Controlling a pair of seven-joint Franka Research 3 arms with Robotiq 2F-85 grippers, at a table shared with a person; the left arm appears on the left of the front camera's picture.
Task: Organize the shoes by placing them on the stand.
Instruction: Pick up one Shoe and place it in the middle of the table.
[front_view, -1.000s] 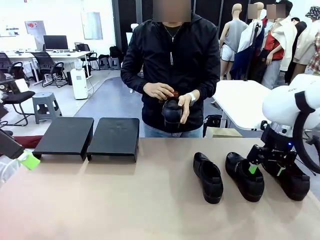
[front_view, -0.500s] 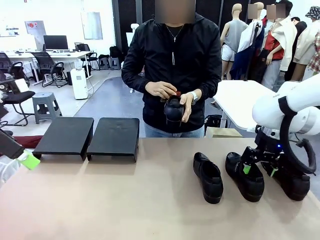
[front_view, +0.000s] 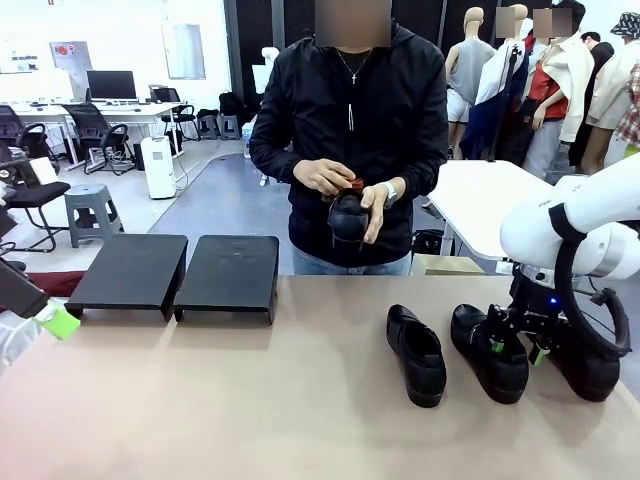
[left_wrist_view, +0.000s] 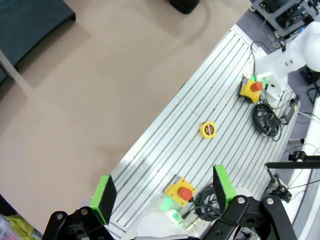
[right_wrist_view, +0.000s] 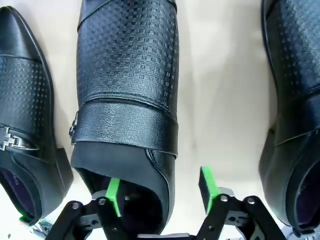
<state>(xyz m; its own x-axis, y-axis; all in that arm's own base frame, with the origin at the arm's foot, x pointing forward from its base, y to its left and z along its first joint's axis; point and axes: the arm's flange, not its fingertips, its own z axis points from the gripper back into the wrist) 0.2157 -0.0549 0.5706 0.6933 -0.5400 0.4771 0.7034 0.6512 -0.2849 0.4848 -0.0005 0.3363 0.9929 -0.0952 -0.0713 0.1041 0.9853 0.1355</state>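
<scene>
Count four shoes and two stand platforms, with your right gripper (front_view: 510, 348) at the middle shoe (front_view: 488, 352).

Three shoes lie side by side on the surface (front_view: 250, 400) at the robot's right. Their long axes run far to near and their toes point toward the far edge. The fourth shoe (front_view: 346, 220) is half covered by the person's hands (front_view: 320, 180). The outer shoe (front_view: 585, 370) is partly hidden behind the right arm. The inner shoe (front_view: 417, 355) lies in full view. Your right gripper straddles the middle shoe's side wall at the heel, one pad inside the opening, jaws not clamped. Both stand platforms (front_view: 130, 272) (front_view: 228, 272) sit close together at the far left. Your left gripper (left_wrist_view: 162, 192) hangs wide apart, holding nothing, and the front view cuts it off.
</scene>
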